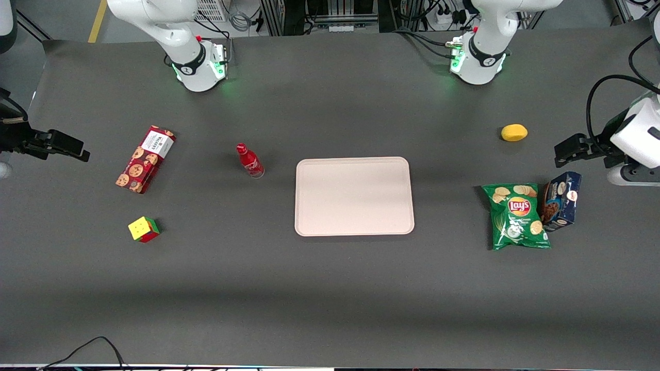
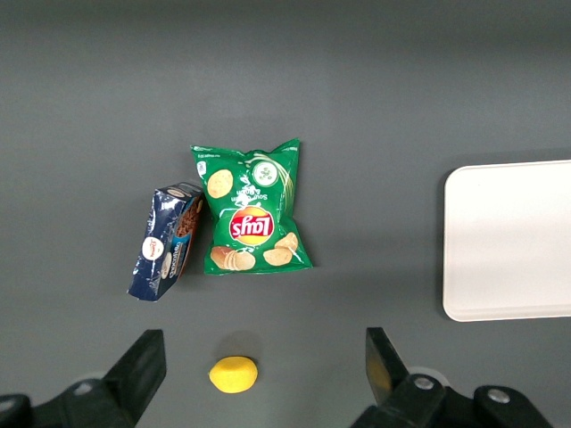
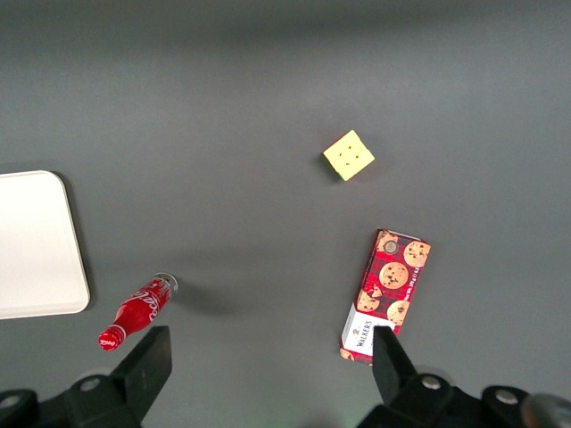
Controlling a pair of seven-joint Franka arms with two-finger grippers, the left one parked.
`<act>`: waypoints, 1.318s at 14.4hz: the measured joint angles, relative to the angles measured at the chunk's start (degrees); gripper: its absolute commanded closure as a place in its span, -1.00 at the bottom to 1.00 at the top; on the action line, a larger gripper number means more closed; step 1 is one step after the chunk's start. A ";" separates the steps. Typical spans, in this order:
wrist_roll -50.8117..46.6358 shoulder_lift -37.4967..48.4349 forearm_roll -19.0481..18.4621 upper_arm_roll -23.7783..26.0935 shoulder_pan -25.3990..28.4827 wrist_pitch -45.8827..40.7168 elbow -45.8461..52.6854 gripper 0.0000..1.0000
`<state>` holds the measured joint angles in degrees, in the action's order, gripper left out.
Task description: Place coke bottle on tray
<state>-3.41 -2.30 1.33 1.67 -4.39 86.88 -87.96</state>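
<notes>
Boxy, bright puzzle cube (image 1: 144,229) sits near the cookie box; slim glossy coke bottle (image 1: 250,161) stands upright beside the smooth rounded tray (image 1: 354,196). Hand (image 3: 268,361), fingers spread and empty, hovers at the counter's (image 1: 330,288) edge.

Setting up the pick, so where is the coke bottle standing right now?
The coke bottle stands upright on the table beside the tray, between it and the red cookie box. The open gripper hangs high above, holding nothing.

Open table surrounds the upright coke bottle (image 1: 250,161); hand (image 3: 268,374) spread, high above.
</notes>
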 measured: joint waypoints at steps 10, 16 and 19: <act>0.42 -0.34 -0.23 -0.13 -0.02 -0.30 0.46 -1.00; 1.15 -0.50 -0.17 0.39 0.60 -2.98 0.46 -1.00; 1.18 -0.48 -0.15 1.01 3.89 -3.87 0.40 -1.00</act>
<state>-2.23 -2.78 1.18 2.68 -0.50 83.01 -87.56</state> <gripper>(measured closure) 0.000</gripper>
